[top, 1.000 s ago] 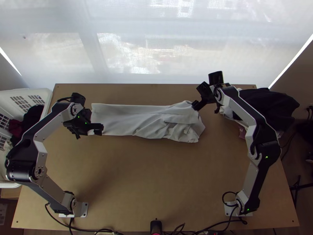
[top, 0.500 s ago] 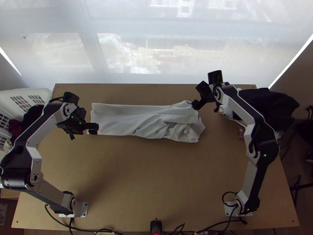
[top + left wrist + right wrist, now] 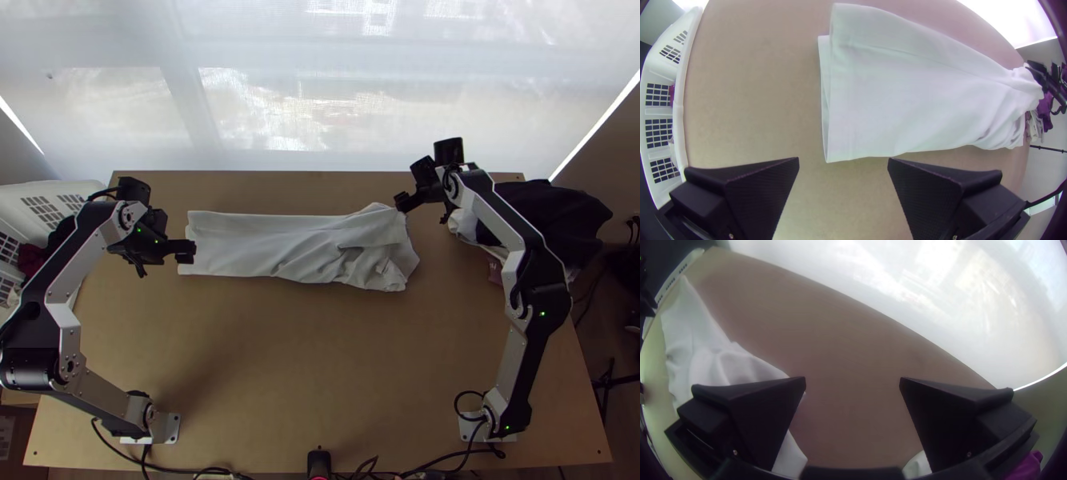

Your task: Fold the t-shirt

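A: At left, the left gripper (image 3: 843,161) is held wide open, empty, by the layered, straight-edged end of the white t-shirt (image 3: 272,244).

B: Across the wooden table's (image 3: 320,360) far half, a long, soft strip is formed, its right end rumpled! Lengthwise folding looks done; smoothing is called for, then crosswise folding.

A: And the right gripper (image 3: 852,378)? Opened too, nothing pinched.
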Controlling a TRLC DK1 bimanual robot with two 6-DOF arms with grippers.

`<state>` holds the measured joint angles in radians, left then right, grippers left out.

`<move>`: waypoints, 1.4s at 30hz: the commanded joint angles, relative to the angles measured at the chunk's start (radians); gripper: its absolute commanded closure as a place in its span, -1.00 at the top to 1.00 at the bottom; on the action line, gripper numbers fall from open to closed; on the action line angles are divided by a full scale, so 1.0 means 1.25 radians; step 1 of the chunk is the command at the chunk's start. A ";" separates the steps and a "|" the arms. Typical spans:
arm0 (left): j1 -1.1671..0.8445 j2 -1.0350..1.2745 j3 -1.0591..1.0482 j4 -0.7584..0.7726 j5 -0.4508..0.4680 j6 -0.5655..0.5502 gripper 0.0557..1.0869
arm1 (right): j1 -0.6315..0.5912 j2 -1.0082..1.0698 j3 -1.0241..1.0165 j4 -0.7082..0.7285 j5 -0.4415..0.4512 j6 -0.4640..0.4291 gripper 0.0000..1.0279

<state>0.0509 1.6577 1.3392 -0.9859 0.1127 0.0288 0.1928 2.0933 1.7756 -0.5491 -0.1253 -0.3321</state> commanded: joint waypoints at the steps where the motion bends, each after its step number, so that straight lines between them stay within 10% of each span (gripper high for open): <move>1: -0.005 -0.001 0.005 -0.002 0.002 -0.010 0.89 | -0.009 -0.011 0.117 -0.079 -0.094 0.144 0.91; 23: -0.084 0.084 -0.053 0.099 0.001 -0.056 0.89 | -0.050 -0.084 0.075 -0.226 -0.240 0.248 0.90; 35: -0.102 0.073 -0.054 0.100 -0.003 -0.054 0.89 | 0.069 -0.181 -0.165 0.013 0.047 -0.036 0.52; 42: -0.092 0.047 -0.077 0.100 -0.004 -0.050 0.89 | 0.089 -0.190 -0.187 0.091 0.076 -0.040 0.82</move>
<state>-0.0727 1.7390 1.2655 -0.8635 0.1093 -0.0406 0.2676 1.8812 1.5978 -0.5262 -0.0864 -0.3527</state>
